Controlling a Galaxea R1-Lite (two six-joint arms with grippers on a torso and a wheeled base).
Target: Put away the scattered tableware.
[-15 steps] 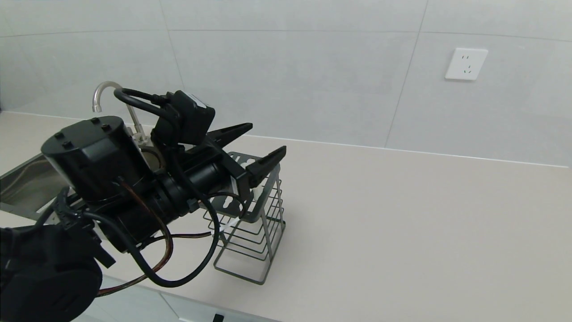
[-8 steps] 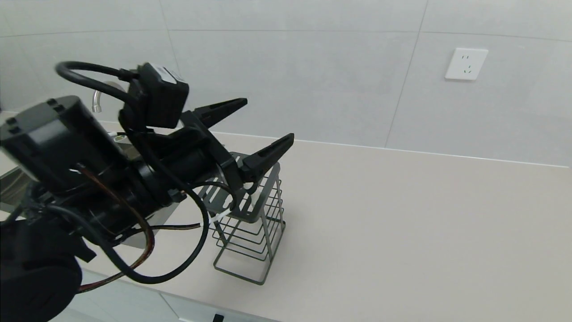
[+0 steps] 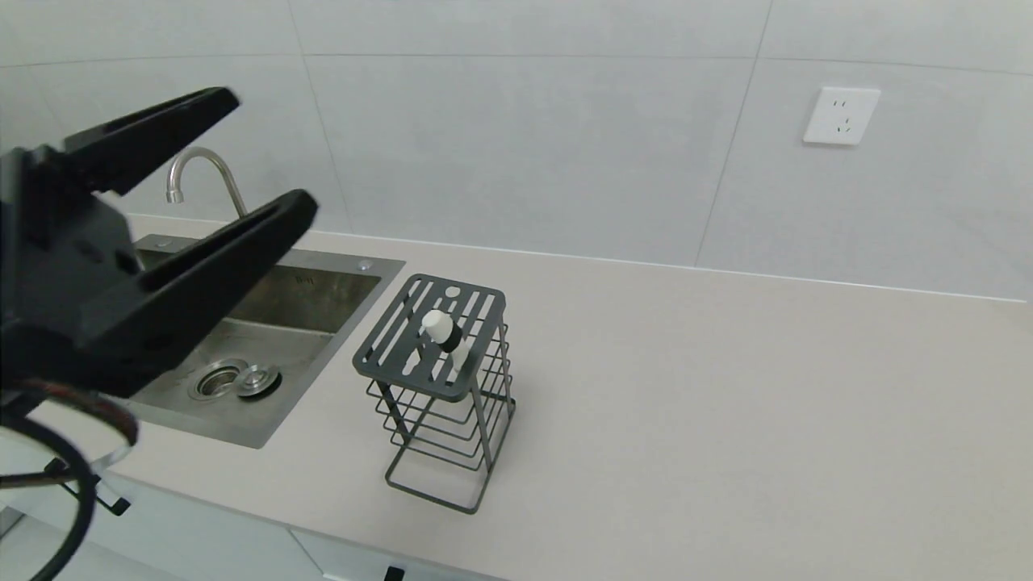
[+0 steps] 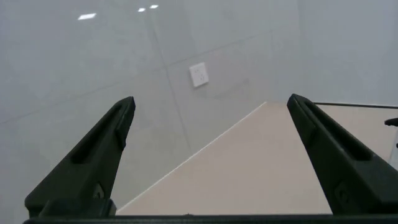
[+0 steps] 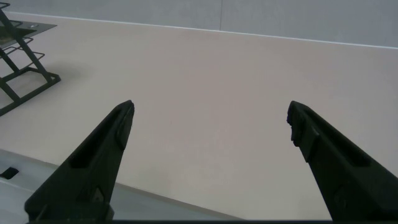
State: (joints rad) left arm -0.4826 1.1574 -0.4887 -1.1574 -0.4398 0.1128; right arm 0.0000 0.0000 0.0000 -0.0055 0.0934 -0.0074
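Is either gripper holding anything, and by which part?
Nothing. Left gripper and right gripper both have open, empty jaws; the white-handled utensil stands in the rack.

pale countertop (image 3: pixel 726 387) bears a wire rack (image 3: pixel 407 381) beside its sink (image 3: pixel 315 294).

No txt, nos. or signs legible. Only candidate is a tiny dark mark on the back inner wall of the sink (image 3: pixel 349 261), just past the lower fingertip of the left gripper (image 3: pixel 273 152); too small to read. Wall socket (image 3: pixel 842 115), well off to the gripper's right: slots only, no print made out.
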